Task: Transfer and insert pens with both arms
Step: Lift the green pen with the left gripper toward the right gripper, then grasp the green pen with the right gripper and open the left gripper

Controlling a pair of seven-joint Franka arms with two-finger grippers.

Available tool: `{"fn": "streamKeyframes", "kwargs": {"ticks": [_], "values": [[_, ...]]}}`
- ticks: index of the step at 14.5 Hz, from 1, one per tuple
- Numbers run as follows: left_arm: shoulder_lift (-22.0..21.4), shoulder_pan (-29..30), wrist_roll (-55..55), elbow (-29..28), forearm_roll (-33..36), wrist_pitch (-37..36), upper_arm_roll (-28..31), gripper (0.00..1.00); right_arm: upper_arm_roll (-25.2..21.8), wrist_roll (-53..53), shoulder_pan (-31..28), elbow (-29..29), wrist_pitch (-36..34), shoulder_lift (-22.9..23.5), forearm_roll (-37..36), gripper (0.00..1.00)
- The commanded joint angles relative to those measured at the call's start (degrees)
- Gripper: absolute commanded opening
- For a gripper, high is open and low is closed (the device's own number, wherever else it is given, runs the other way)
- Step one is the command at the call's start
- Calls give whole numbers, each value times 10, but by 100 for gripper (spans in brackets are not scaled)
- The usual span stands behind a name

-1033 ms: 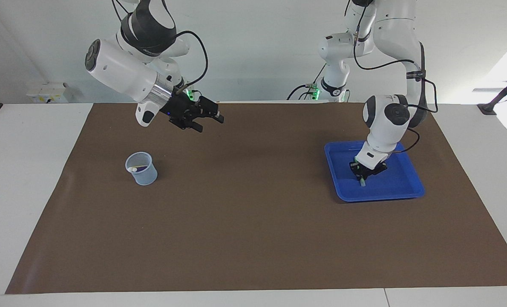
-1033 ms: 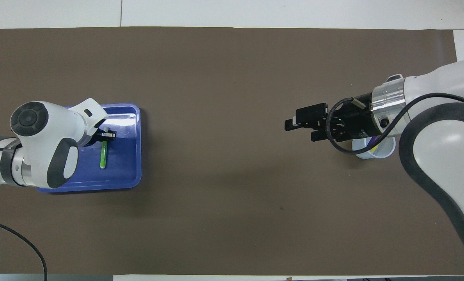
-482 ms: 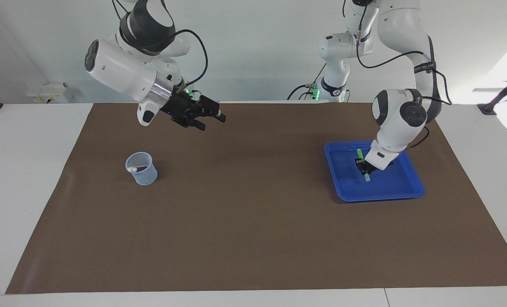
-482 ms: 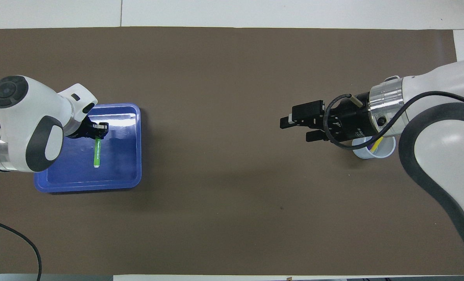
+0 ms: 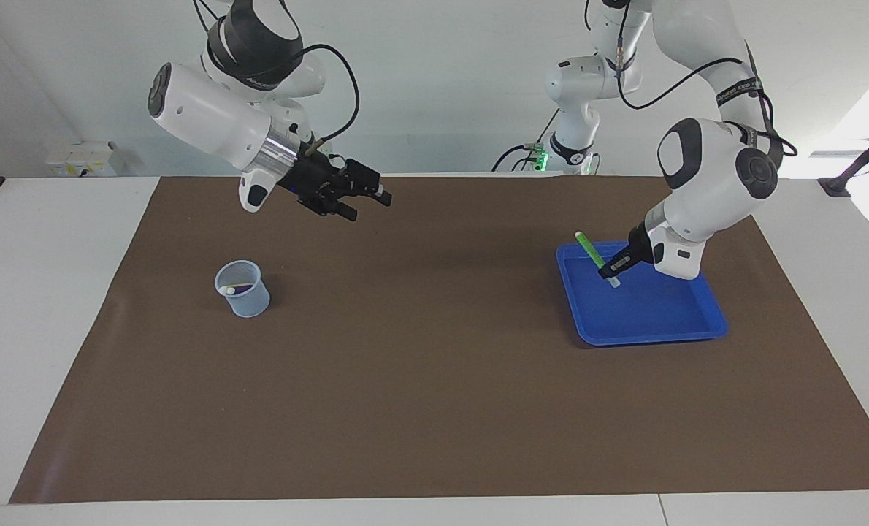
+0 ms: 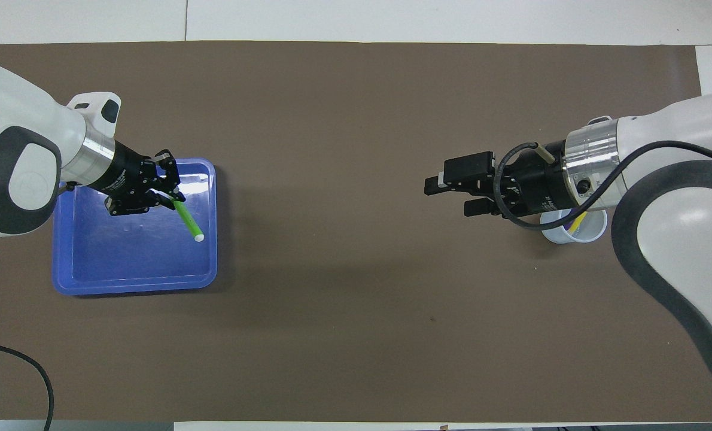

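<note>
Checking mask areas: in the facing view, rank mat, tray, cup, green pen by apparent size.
1. mat
2. tray
3. cup
4. green pen, which is lifted over the tray, so its apparent size is less sure.

Three pens: one green pen (image 5: 589, 248) (image 6: 187, 219), plus a yellow pen (image 6: 577, 223) and, seemingly, a purple pen (image 5: 242, 289) in the cup. One cup (image 5: 243, 289) (image 6: 573, 226), one blue tray (image 5: 650, 315) (image 6: 134, 269), one brown mat (image 5: 434, 380) (image 6: 356, 299), two pincers.
</note>
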Motion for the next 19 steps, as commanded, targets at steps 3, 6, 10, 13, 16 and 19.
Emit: {"fn": "streamKeyframes", "kwargs": {"ticks": [3,6,10,13,16,19], "values": [[-28,-2,-259,2,-125,2,-46,0,3,10,-1,-7,19,-6,15,100],[-34,-3,-382,-11,-195,30,-60,0,3,13,17,-8,46,-6,29,100],[-38,-56,-487,-24,-230,89,-67,0,3,19,52,-9,92,-5,33,100],[-45,-94,-521,-39,-258,131,-68,0,3,20,86,-9,136,-3,32,100],[-45,-129,-569,-44,-261,176,-68,0,3,16,117,-36,207,-7,31,100],[-45,-142,-575,-45,-268,191,-68,0,3,5,134,-44,218,-9,25,93]]}}
